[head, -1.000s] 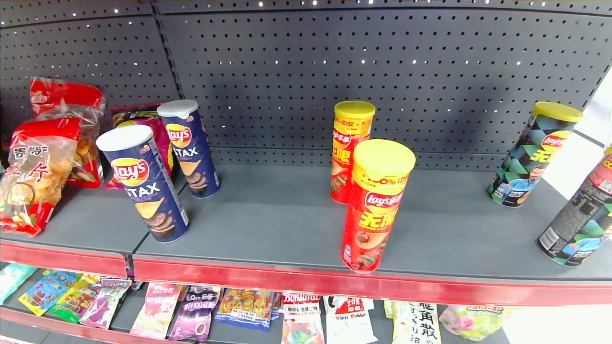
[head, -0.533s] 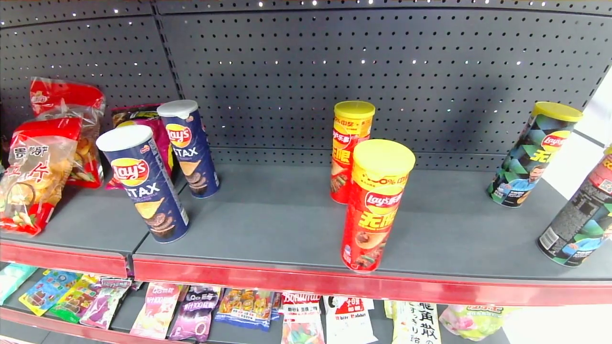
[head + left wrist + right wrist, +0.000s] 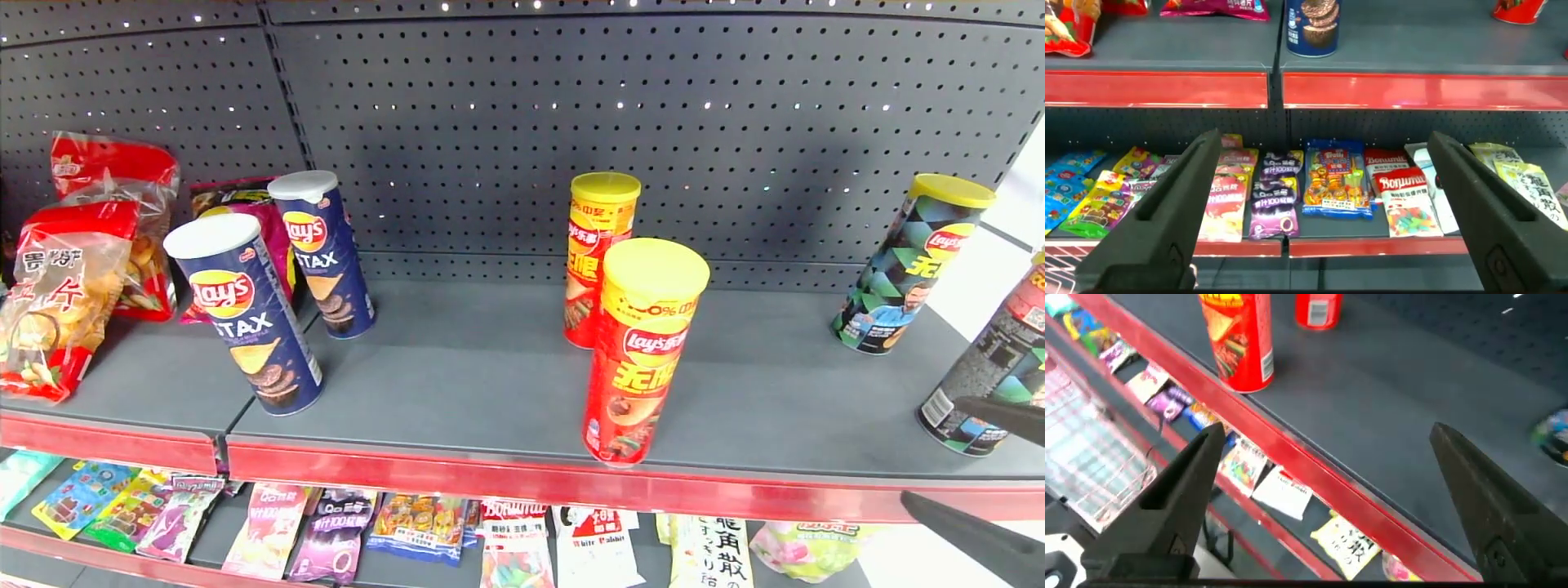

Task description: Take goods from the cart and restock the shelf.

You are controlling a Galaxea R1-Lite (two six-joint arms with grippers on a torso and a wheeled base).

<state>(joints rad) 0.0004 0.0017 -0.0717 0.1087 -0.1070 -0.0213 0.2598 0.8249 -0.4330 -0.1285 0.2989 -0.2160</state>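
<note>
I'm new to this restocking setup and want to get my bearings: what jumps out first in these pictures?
The red can with the yellow lid stands upright at the front edge of the upper shelf, with a matching can behind it. To their left stand a front blue can and a rear blue can. The open right hand hangs in front of the shelf's right end.

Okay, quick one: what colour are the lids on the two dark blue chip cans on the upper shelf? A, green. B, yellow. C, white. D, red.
C: the front dark blue can and the rear dark blue can both carry white lids, while the yellow lids sit on the red cans.
</note>
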